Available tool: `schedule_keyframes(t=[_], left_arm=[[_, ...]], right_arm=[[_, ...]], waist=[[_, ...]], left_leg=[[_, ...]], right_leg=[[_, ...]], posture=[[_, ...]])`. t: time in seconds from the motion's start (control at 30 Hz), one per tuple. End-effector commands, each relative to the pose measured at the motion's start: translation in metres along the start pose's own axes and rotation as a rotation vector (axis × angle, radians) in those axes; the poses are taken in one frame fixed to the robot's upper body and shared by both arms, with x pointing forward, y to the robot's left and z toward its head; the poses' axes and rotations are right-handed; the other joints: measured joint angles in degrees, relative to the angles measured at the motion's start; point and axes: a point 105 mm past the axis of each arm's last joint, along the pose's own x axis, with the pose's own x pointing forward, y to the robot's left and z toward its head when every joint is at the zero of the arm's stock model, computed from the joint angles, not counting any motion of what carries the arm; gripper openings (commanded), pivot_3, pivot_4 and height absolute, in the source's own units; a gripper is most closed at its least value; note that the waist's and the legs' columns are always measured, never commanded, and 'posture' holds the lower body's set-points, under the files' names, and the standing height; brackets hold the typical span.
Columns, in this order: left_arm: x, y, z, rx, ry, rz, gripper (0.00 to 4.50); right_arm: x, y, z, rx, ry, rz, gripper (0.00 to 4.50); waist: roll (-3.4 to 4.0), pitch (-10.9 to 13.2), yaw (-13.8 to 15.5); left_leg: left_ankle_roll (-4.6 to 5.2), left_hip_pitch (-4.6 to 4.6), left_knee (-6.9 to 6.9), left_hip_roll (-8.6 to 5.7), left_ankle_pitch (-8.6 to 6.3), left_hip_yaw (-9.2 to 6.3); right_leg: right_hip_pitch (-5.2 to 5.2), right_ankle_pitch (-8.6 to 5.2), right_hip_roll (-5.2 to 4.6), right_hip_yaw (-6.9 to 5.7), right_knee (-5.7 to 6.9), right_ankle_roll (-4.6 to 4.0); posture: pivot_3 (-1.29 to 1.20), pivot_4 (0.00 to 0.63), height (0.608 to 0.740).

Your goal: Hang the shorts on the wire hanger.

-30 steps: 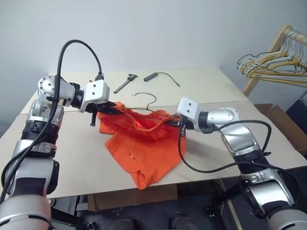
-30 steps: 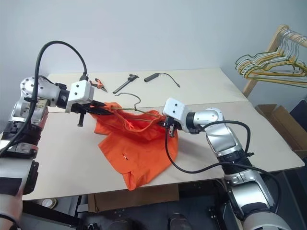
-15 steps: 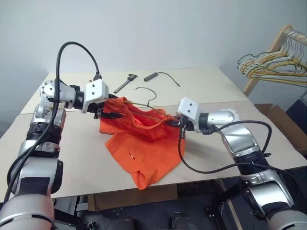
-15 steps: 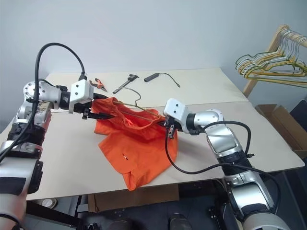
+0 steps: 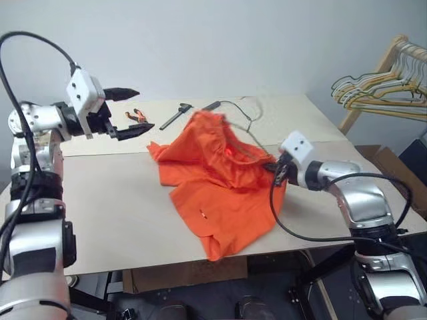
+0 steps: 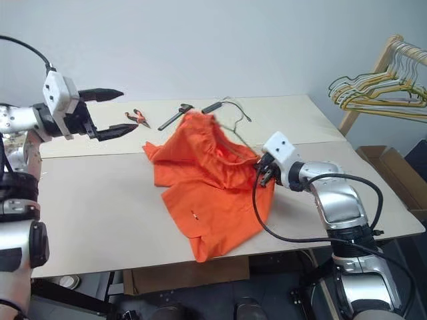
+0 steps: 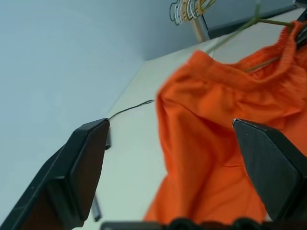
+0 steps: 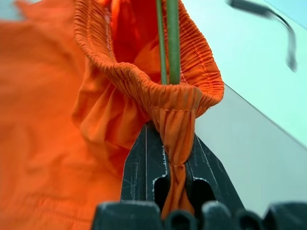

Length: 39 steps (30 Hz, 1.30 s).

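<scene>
Two grippers work over the beige worktop, with the shorts as the landmark between them. The shorts lie in a bright orange heap near the middle of the worktop, one end lifted above the rest and one leg trailing toward the near edge. The right gripper sits at the right edge of the shorts, its fingers pressed together on a pinch of the gathered waistband. The wire hanger runs through that waistband opening, two thin wires rising just beyond the pinched fold; its hook end is blurred above the shorts' far side. The left gripper hangs in the air well apart from the shorts, to their left, its fingers spread wide with nothing between them. Behind the shorts, on the far part of the worktop, lie small orange-handled pliers, a dark tool and a black cable. A rack of coloured hangers stands far right of the shorts.
</scene>
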Motion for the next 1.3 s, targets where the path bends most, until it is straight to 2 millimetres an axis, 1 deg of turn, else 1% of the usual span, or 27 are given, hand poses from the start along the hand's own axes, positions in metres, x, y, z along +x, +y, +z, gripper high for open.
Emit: schedule_keyframes(t=[0.03, 0.1, 0.17, 0.2, 0.23, 0.27, 0.3, 0.37, 0.4, 0.43, 0.5, 0.6, 0.7, 0.8, 0.9, 1.07, 1.13, 1.2, 1.3], left_arm=[[-0.003, -0.011, 0.026, -0.071, -0.192, 0.000, 4.47], [-0.007, -0.025, 0.034, -0.140, -0.280, -0.046, 4.47], [-0.009, -0.043, 0.045, -0.217, -0.397, -0.120, 4.47], [-0.010, -0.049, 0.050, -0.242, -0.435, -0.141, 4.47], [-0.011, -0.053, 0.054, -0.273, -0.482, -0.153, 4.47], [-0.011, -0.056, 0.057, -0.289, -0.509, -0.155, 4.47], [-0.010, -0.058, 0.059, -0.300, -0.525, -0.153, 4.47], [-0.009, -0.063, 0.060, -0.314, -0.536, -0.150, 4.47], [-0.008, -0.064, 0.060, -0.322, -0.541, -0.148, 4.47], [-0.007, -0.065, 0.061, -0.328, -0.544, -0.145, 4.47], [-0.006, -0.067, 0.062, -0.346, -0.565, -0.137, 4.47], [-0.006, -0.069, 0.063, -0.354, -0.576, -0.128, 4.47], [-0.005, -0.069, 0.063, -0.351, -0.569, -0.119, 4.47], [-0.006, -0.069, 0.066, -0.355, -0.583, -0.116, 4.47], [-0.007, -0.069, 0.069, -0.355, -0.605, -0.120, 4.47], [-0.005, -0.071, 0.072, -0.350, -0.620, -0.127, 4.47], [-0.004, -0.072, 0.073, -0.349, -0.619, -0.131, 4.47], [-0.003, -0.073, 0.072, -0.351, -0.621, -0.132, 4.47], [-0.002, -0.074, 0.072, -0.353, -0.621, -0.129, 4.47]], right_arm=[[-0.020, -0.011, 0.008, 0.093, 0.006, -0.124, 0.00], [-0.025, -0.017, 0.000, 0.187, 0.069, -0.195, 0.00], [-0.030, -0.030, -0.012, 0.304, 0.134, -0.341, 0.00], [-0.033, -0.034, -0.016, 0.337, 0.155, -0.396, 0.00], [-0.036, -0.041, -0.021, 0.414, 0.175, -0.468, 0.00], [-0.039, -0.046, -0.025, 0.468, 0.194, -0.533, 0.00], [-0.044, -0.053, -0.032, 0.507, 0.221, -0.633, 0.00], [-0.052, -0.060, -0.041, 0.556, 0.252, -0.766, 0.00], [-0.056, -0.062, -0.045, 0.618, 0.245, -0.823, 0.00], [-0.059, -0.063, -0.048, 0.664, 0.239, -0.854, 0.00], [-0.066, -0.065, -0.060, 0.702, 0.279, -0.965, 0.00], [-0.076, -0.068, -0.069, 0.732, 0.324, -1.101, 0.00], [-0.090, -0.079, -0.071, 0.760, 0.317, -1.232, 0.00], [-0.105, -0.093, -0.066, 0.777, 0.286, -1.344, 0.00], [-0.116, -0.106, -0.059, 0.776, 0.243, -1.432, 0.00], [-0.135, -0.127, -0.037, 0.753, 0.137, -1.561, 0.00], [-0.140, -0.133, -0.029, 0.735, 0.104, -1.590, 0.00], [-0.143, -0.140, -0.027, 0.754, 0.089, -1.601, 0.00], [-0.146, -0.152, -0.031, 0.827, 0.085, -1.599, 0.00]], waist=[[0.00, 0.0, -0.2], [-0.02, 0.0, -0.7], [-0.03, 0.0, -1.3], [-0.03, 0.0, -1.6], [-0.03, 0.0, -1.7], [-0.02, 0.0, -1.8], [0.01, 0.0, -2.1], [0.04, -0.1, -2.5], [0.06, -0.1, -2.6], [0.06, -0.1, -2.7], [0.08, -0.1, -2.9], [0.19, -0.2, -3.2], [0.36, -0.3, -3.7], [0.54, -0.3, -4.2], [0.55, -0.4, -4.7], [0.62, -0.4, -5.5], [0.63, -0.4, -5.7], [0.63, -0.4, -5.9], [0.64, -0.4, -6.1]], left_leg=[[0.00, -0.03, 0.00, 0.03, 0.00, -0.01], [0.00, -0.07, 0.00, 0.04, 0.00, -0.04], [0.00, -0.06, 0.02, 0.03, 0.00, -0.07], [-0.01, -0.07, 0.06, 0.02, -0.01, -0.11], [-0.01, -0.02, 0.05, 0.02, -0.01, -0.16], [-0.01, 0.01, 0.05, -0.01, -0.01, -0.22], [-0.01, 0.06, 0.04, -0.01, -0.01, -0.25], [-0.01, 0.12, 0.00, -0.03, 0.00, -0.29], [-0.02, 0.14, -0.04, -0.04, 0.00, -0.30], [-0.02, 0.14, -0.05, -0.04, 0.00, -0.31], [-0.02, 0.13, -0.08, -0.05, 0.00, -0.32], [-0.02, 0.13, -0.08, -0.06, 0.00, -0.31], [-0.02, 0.17, -0.08, -0.07, 0.00, -0.31], [-0.02, 0.20, -0.11, -0.11, 0.00, -0.32], [-0.02, 0.21, -0.16, -0.11, 0.00, -0.35], [-0.02, 0.23, -0.18, -0.11, 0.00, -0.34], [-0.02, 0.24, -0.19, -0.11, 0.00, -0.36], [-0.02, 0.24, -0.20, -0.11, 0.00, -0.37], [-0.01, 0.26, -0.20, -0.11, 0.00, -0.36]], right_leg=[[-0.01, 0.01, 0.01, -0.02, 0.00, -0.01], [-0.02, 0.01, 0.01, -0.02, 0.02, -0.01], [-0.02, 0.01, 0.00, -0.01, -0.02, -0.01], [-0.01, 0.01, 0.00, 0.00, -0.03, -0.01], [0.00, 0.01, -0.02, 0.06, -0.03, -0.01], [0.00, 0.01, -0.03, 0.09, -0.05, -0.01], [0.00, 0.01, -0.03, 0.13, -0.03, -0.01], [0.02, 0.01, -0.03, 0.14, -0.02, -0.01], [0.02, 0.01, -0.02, 0.14, -0.03, -0.01], [0.03, 0.01, -0.02, 0.14, -0.04, -0.01], [0.03, 0.01, -0.02, 0.14, -0.06, -0.01], [0.02, 0.01, -0.04, 0.18, -0.05, -0.01], [0.03, 0.01, -0.04, 0.19, -0.05, -0.01], [0.07, 0.01, -0.05, 0.19, -0.09, -0.01], [0.07, 0.00, -0.05, 0.19, -0.12, -0.01], [0.09, 0.01, -0.04, 0.22, -0.14, -0.01], [0.12, 0.00, -0.04, 0.23, -0.15, -0.01], [0.12, 0.00, -0.04, 0.24, -0.19, 0.00], [0.15, 0.00, -0.04, 0.26, -0.21, 0.00]], posture=[[-0.06, 0.000, 0.740], [-0.07, 0.000, 0.740], [-0.08, 0.000, 0.740], [-0.08, 0.000, 0.740], [-0.08, 0.000, 0.740], [-0.08, 0.000, 0.740], [-0.08, 0.000, 0.740], [-0.08, 0.000, 0.740], [-0.08, 0.000, 0.740], [-0.08, 0.000, 0.740], [-0.07, 0.000, 0.740], [-0.07, 0.000, 0.740], [-0.07, 0.000, 0.740], [-0.07, 0.000, 0.740], [-0.06, 0.000, 0.740], [-0.06, 0.000, 0.740], [-0.06, 0.000, 0.740], [-0.06, 0.000, 0.740], [-0.06, 0.000, 0.740]])
